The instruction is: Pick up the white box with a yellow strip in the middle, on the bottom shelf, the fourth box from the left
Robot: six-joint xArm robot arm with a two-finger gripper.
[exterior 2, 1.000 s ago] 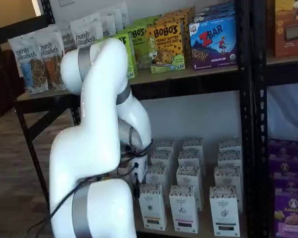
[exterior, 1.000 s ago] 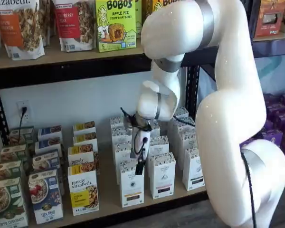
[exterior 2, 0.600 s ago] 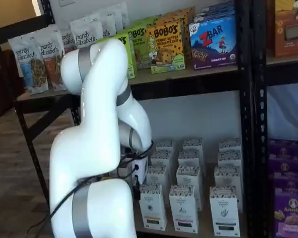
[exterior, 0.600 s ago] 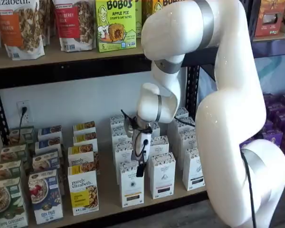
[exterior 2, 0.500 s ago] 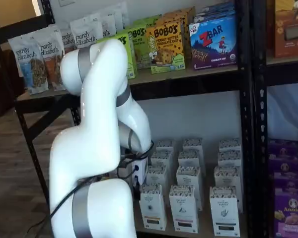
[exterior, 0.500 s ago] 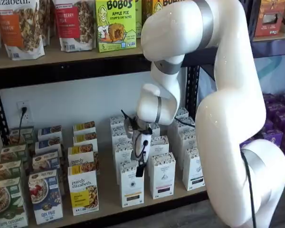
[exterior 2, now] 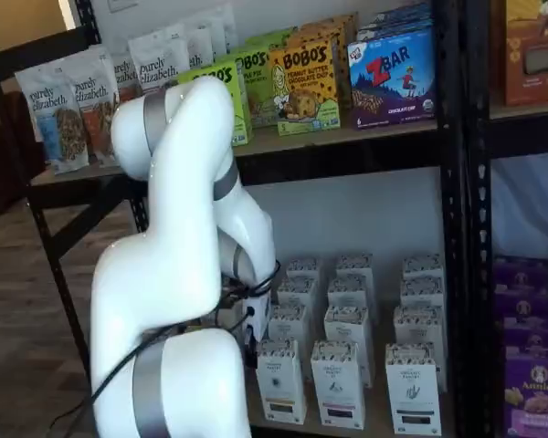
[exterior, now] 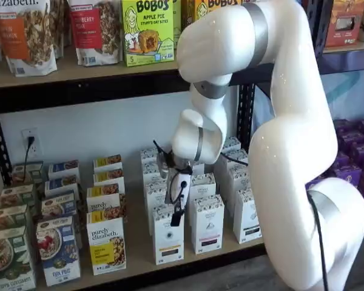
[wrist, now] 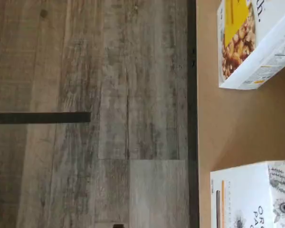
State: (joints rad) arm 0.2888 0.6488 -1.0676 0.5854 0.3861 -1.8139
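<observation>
The white box [exterior: 168, 236] stands at the front of its row on the bottom shelf [exterior: 136, 245], with a round dark emblem and a dark band on its face. It also shows in a shelf view [exterior 2: 280, 383]. My gripper [exterior: 177, 217] hangs just above this box's top, a black finger and cable showing below the white body. No box is in the fingers, and they stand open. The wrist view catches a corner of the white box [wrist: 256, 197] with its thin yellow strip, lying on the tan board [wrist: 237, 123] behind the black front rail [wrist: 192, 118].
A purely elizabeth box [exterior: 106, 242] stands just left of the white box and also shows in the wrist view [wrist: 254, 38]. More white cartons [exterior: 207, 223] stand right and behind. The upper shelf [exterior: 79, 73] runs overhead. Wood floor [wrist: 85, 118] lies before the rail.
The arm's wrist and gripper have drifted slightly left and a touch lower over the front white box. The boxes have not moved.
</observation>
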